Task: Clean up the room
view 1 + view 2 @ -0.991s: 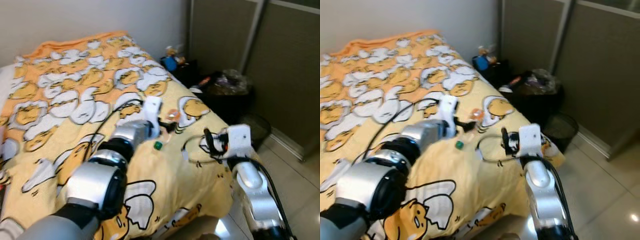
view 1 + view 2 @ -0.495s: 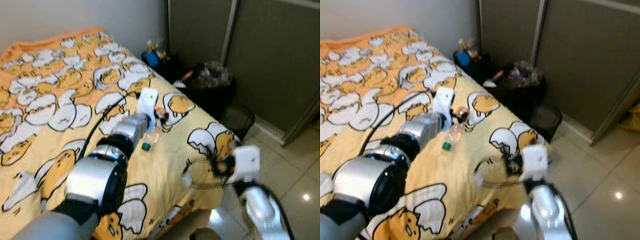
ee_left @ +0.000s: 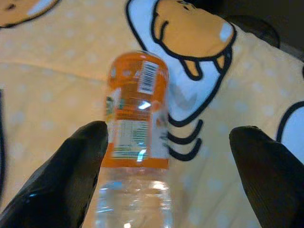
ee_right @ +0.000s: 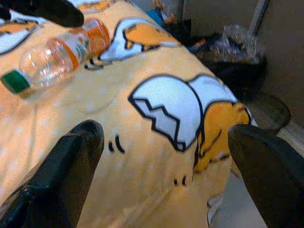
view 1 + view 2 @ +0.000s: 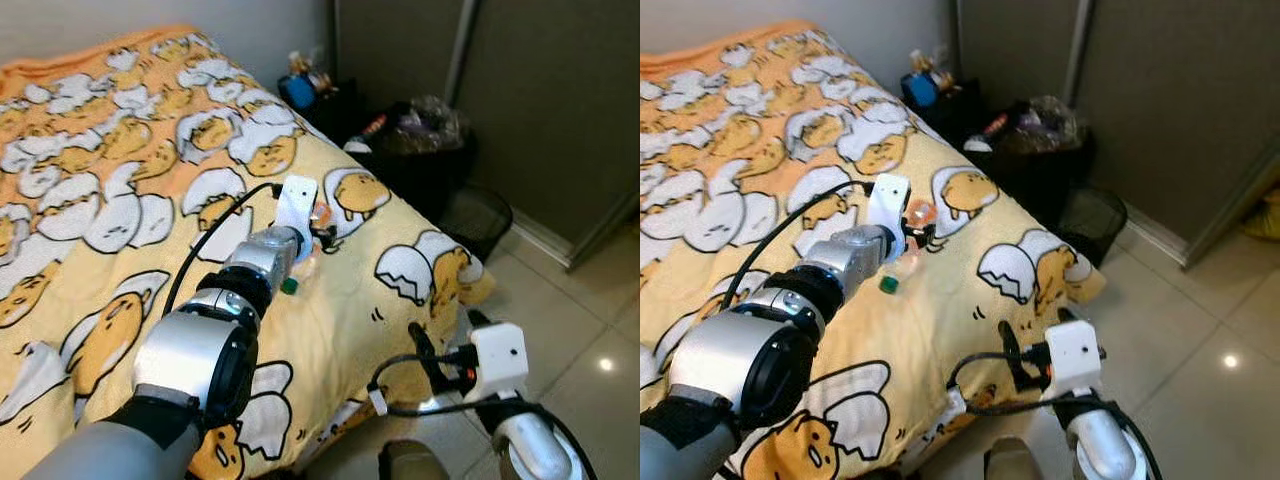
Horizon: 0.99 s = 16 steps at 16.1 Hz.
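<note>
Left arm reaches forward over the bed (image 5: 120, 250), which wears a yellow blanket printed with egg-shell cartoon figures. Left gripper (image 3: 171, 156) sits low over the blanket, fingers spread wide. Between them lies a clear plastic bottle (image 3: 137, 142) with an orange label; it rests on its side on the blanket. One finger (image 3: 71, 175) sits just beside the bottle's label, possibly touching it; the other finger (image 3: 268, 175) stands well apart from it. In the head views the bottle's green cap (image 5: 288, 287) points back toward the robot, just below the left wrist.

Beyond the left gripper, past the far corner of the bed, a dark nightstand (image 5: 335, 100) carries small colourful items, too small to identify. Next to it, farther right, a black bin (image 5: 425, 165) lined with a bag holds crumpled clear plastic. A dark mesh wastebasket (image 5: 478, 218) stands on the tiled floor (image 5: 580, 320) just beside the bin, near the bed's corner. Grey sliding doors (image 5: 540, 90) run behind all of this.

Right gripper (image 4: 166, 152) hangs off the edge of the bed, over the floor, fingers spread wide and holding nothing. Ahead of it lies the bed corner with an egg-shell figure, and farther on the same bottle, well apart from these fingers. A black cable loops from the right wrist.
</note>
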Tool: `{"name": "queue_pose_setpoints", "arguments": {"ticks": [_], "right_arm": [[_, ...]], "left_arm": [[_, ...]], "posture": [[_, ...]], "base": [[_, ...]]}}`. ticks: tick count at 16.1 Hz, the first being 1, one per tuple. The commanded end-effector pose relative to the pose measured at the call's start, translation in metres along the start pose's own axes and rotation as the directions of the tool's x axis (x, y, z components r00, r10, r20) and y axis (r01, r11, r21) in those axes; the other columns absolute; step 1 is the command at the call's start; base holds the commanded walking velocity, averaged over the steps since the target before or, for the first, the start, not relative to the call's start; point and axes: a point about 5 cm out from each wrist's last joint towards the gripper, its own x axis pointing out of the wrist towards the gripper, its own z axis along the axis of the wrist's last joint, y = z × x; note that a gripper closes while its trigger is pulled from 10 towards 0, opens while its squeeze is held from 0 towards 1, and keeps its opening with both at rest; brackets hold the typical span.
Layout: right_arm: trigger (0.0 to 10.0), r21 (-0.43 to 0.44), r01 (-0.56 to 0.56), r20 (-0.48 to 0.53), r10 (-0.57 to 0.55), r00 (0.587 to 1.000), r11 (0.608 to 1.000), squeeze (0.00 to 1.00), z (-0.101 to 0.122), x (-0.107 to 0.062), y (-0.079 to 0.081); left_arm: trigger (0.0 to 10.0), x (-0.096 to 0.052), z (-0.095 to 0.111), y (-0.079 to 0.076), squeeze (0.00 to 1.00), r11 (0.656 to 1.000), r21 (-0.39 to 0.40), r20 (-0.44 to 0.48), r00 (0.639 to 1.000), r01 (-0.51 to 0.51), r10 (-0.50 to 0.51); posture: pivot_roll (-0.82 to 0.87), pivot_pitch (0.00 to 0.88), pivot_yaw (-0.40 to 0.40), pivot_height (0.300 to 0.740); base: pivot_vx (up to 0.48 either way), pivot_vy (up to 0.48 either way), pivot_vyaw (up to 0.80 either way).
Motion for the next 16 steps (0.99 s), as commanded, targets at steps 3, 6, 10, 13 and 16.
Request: {"name": "queue_pose_setpoints", "arguments": {"ticks": [3,6,10,13,16], "right_arm": [[10.0,-0.008,-0.041,-0.001,0.041,0.999,0.999,0.0,0.004,-0.011,0.005],[10.0,-0.013,-0.048,-0.006,0.047,0.999,0.999,0.0,0.007,-0.018,0.007],[10.0,-0.016,-0.048,-0.03,0.048,0.998,0.999,0.0,0.006,-0.024,0.008],[10.0,-0.018,-0.05,-0.042,0.049,0.998,0.999,0.0,0.006,-0.026,0.007],[10.0,-0.022,-0.051,-0.046,0.049,0.998,0.998,0.0,0.007,-0.027,0.006]], "left_arm": [[10.0,0.0,-0.017,0.003,0.0,0.997,-0.066,-0.047,0.999,-0.027,0.024],[10.0,-0.001,-0.021,0.013,0.0,0.993,-0.057,-0.049,0.993,-0.106,0.103],[10.0,-0.002,-0.029,0.024,0.0,0.983,-0.063,-0.068,0.983,-0.175,0.171],[10.0,-0.004,-0.039,0.032,0.0,0.974,-0.03,-0.092,0.971,-0.225,0.221],[10.0,-0.007,-0.059,0.042,0.0,0.956,0.102,-0.13,0.949,-0.276,0.288]], "posture": [[-0.46,0.164,0.136,0.74],[-0.48,0.181,0.131,0.74],[-0.49,0.192,0.128,0.74],[-0.49,0.197,0.121,0.74],[-0.5,0.207,0.113,0.74]], "base": [[0.0,0.0,0.0],[0.0,0.0,0.0],[0.0,0.0,0.0],[0.0,0.0,0.0],[0.0,0.0,0.0]]}}
